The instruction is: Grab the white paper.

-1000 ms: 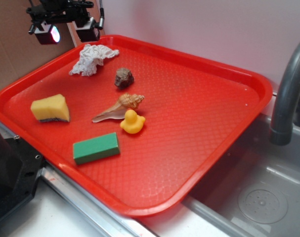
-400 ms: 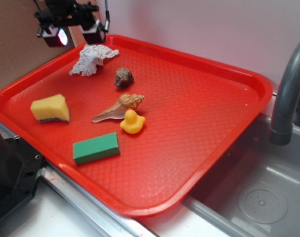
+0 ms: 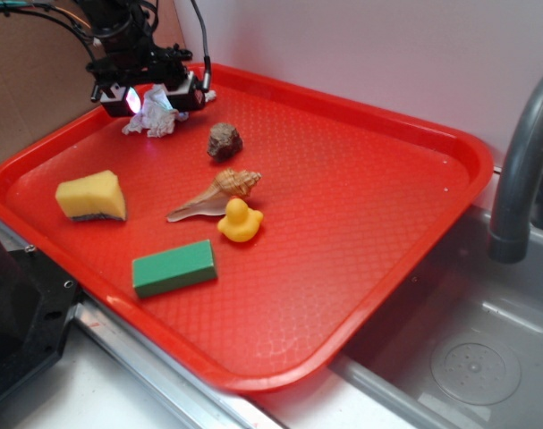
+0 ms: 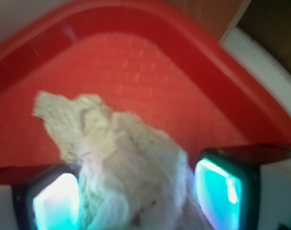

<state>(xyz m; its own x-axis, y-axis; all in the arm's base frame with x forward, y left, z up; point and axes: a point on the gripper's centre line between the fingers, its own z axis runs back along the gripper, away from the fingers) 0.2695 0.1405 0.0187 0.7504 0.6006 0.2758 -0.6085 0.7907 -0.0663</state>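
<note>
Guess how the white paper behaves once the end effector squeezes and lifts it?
The white paper looks crumpled and thin, so it probably compresses rather than resists. Likely very light. Its loose flap toward the tray corner may droop or drag. The end effector straddles it, fingers apart.

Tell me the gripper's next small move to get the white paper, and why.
Probably close the fingers now. In the wrist view the white paper sits between the two lit fingers, jaws apart. In the exterior view the gripper is down over the paper at the tray corner.
</note>
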